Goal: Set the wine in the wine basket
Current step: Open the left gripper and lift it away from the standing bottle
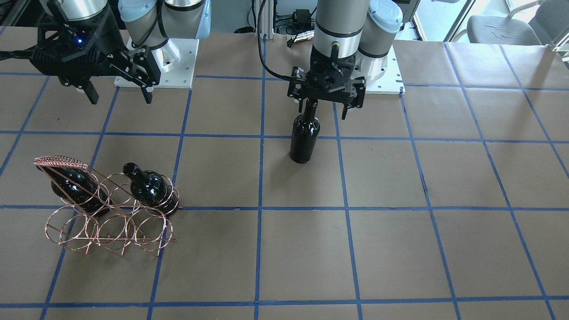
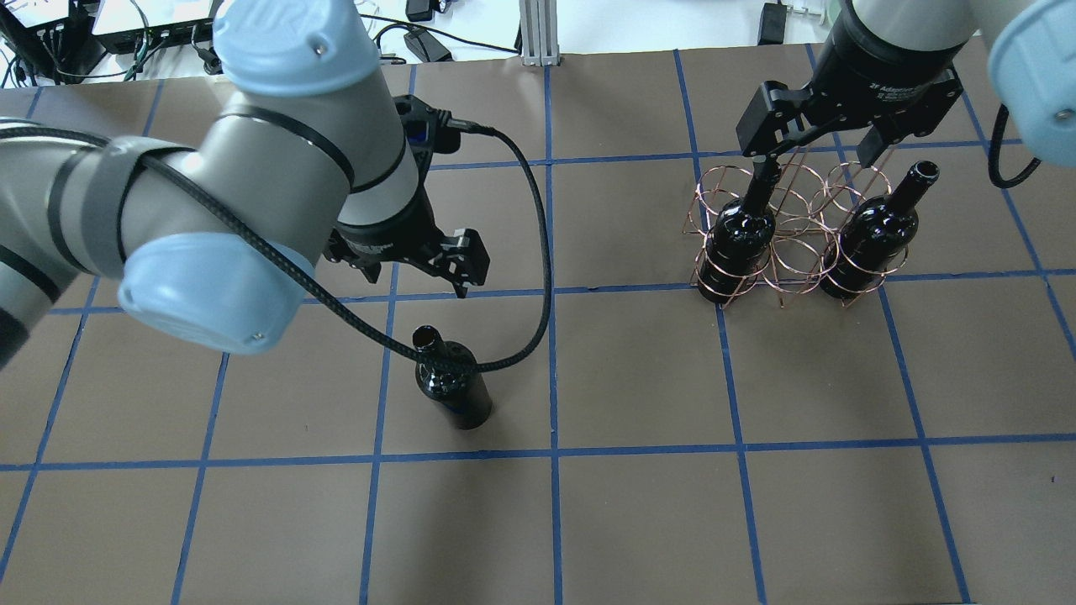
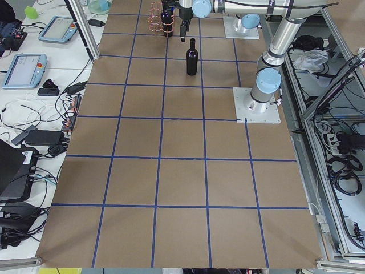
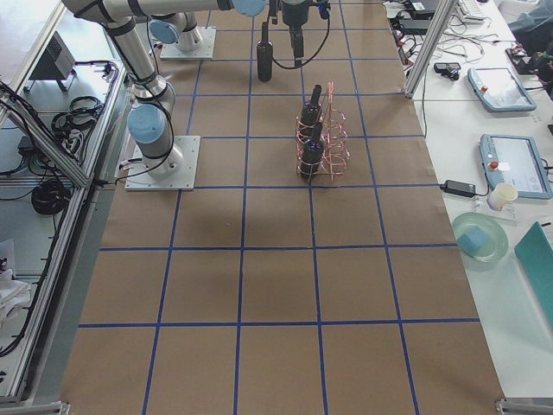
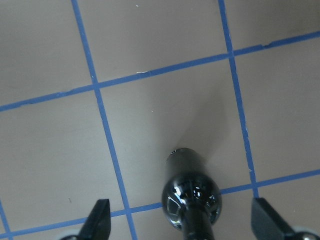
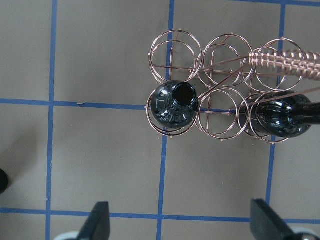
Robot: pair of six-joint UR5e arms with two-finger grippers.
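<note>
The wine bottle (image 1: 304, 133) is stood upright on the counter (image 1: 400, 249), neck up, with no cork seen in its open mouth. It is placed close to a line of the blue tape grid (image 1: 260, 178) and well apart from the wine basket (image 1: 111, 222).

The left end effector (image 5: 180, 202) is positioned directly above this bottle. Its jaws are spread wide, and the neck is seen between the two fingertips (image 5: 101, 215) in the left wrist view, with a clear gap to each. No contact with the glass is shown. In the overhead view the shoulder of the bottle is crossed by the black cable (image 2: 538, 252) of the left arm.

The wine basket is set on the counter on the robot's right side. Six rings in two rows are shown. In the row nearer the robot, the two end rings are occupied by two further bottles (image 6: 172, 107), each neck up, and the middle ring between them is left unfilled. One of these bottles is partly covered by the slanted handle (image 6: 287, 57).

The right end effector (image 1: 120, 98) is held above the counter on the robot's side of the basket. Its jaws are spread apart and nothing is gripped between them.
</note>
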